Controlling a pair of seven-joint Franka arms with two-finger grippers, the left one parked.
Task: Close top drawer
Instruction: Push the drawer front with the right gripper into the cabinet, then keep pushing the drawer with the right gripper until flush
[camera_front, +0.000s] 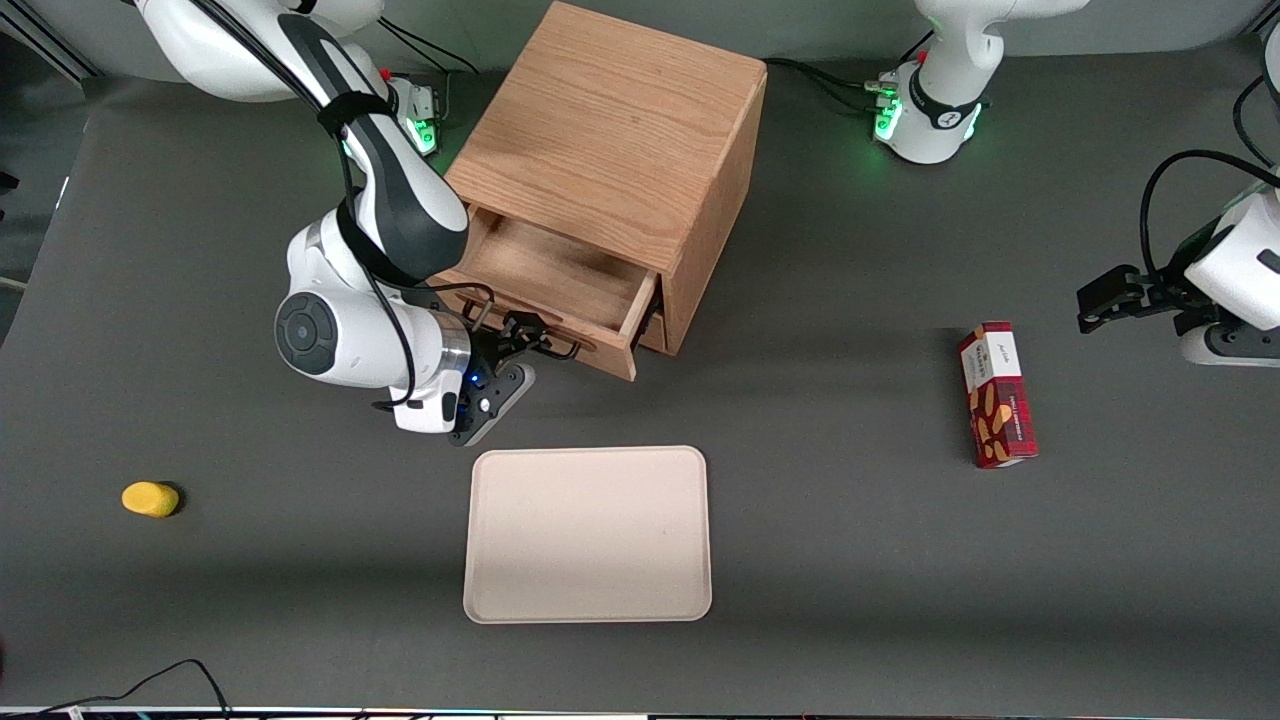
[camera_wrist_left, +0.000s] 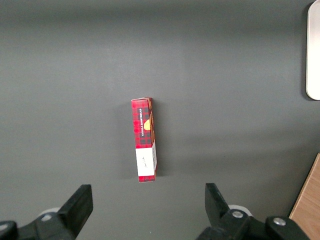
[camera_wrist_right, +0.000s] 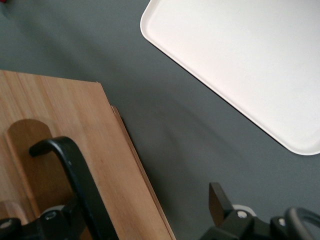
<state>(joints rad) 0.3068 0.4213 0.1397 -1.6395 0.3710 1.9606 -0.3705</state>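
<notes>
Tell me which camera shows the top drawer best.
The front view: the top drawer shows pulled out, its inside bare, with the gripper at its handle. The right wrist view shows only its front; the left wrist view shows none of it.

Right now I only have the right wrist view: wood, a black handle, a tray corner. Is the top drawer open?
Observer: Yes. The top drawer stands pulled out of the cabinet, and the hand is at its front, open.
Operator: Anything inside it?
Observer: Nothing shows in the part I can see.
Operator: What lies in front of it?
Observer: Only the tray, nearer the front camera than the hand and apart from the drawer.
</notes>
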